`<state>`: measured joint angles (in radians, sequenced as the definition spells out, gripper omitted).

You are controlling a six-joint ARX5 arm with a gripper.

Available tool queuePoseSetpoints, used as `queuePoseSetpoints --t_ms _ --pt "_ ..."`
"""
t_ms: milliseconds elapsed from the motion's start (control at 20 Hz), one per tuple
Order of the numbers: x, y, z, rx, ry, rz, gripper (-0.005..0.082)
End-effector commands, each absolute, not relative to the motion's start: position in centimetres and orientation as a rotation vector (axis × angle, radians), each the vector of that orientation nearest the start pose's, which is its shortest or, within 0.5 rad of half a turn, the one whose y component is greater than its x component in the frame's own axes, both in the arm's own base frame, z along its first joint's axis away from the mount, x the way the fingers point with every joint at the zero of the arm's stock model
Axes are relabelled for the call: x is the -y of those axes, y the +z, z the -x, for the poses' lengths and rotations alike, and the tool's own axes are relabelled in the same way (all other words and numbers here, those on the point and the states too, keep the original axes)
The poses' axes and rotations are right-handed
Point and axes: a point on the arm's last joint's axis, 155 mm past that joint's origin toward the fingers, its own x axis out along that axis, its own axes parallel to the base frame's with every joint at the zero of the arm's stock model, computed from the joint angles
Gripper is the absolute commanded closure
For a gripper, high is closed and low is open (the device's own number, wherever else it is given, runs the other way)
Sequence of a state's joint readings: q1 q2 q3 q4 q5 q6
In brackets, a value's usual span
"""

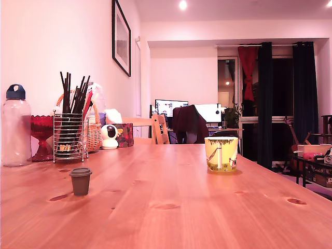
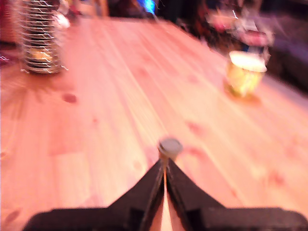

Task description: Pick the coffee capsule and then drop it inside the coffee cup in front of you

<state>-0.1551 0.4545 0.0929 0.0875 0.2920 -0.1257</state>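
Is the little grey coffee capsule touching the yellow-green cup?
Apart. The exterior view shows the coffee capsule standing toward its left and the coffee cup farther back toward its right, with bare wooden table between them.

We view the table (image 1: 207,207) low, near its surface, from one end, wrist view angled downward, both sharing the cup (image 1: 221,154) and wire holder (image 1: 69,137).

White walls, a framed picture (image 1: 121,37), dark curtains (image 1: 284,98), ceiling spotlight (image 1: 182,4) and lit monitors (image 1: 171,107) beyond the pine table (image 1: 176,207).
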Motion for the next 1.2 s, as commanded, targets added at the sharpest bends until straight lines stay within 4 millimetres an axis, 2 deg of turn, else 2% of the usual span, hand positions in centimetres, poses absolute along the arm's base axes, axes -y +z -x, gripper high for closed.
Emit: queuePoseSetpoints --t_ms 0,100,150,250,300,1150 --pt "10.0 11.7 -25.9 -0.324 -0.447 0.108 0.0786" --pt "10.6 10.8 -26.1 -0.345 -0.477 0.057 0.0695" --pt "10.9 10.6 -26.3 -0.351 -0.484 0.056 0.0567" --pt "11.3 9.9 -26.6 -0.368 -0.496 0.039 0.0185" --pt "11.4 9.5 -26.8 -0.376 -0.501 0.023 0.0103" --pt "12.6 5.9 -30.3 -0.37 -0.526 0.007 0.0092"
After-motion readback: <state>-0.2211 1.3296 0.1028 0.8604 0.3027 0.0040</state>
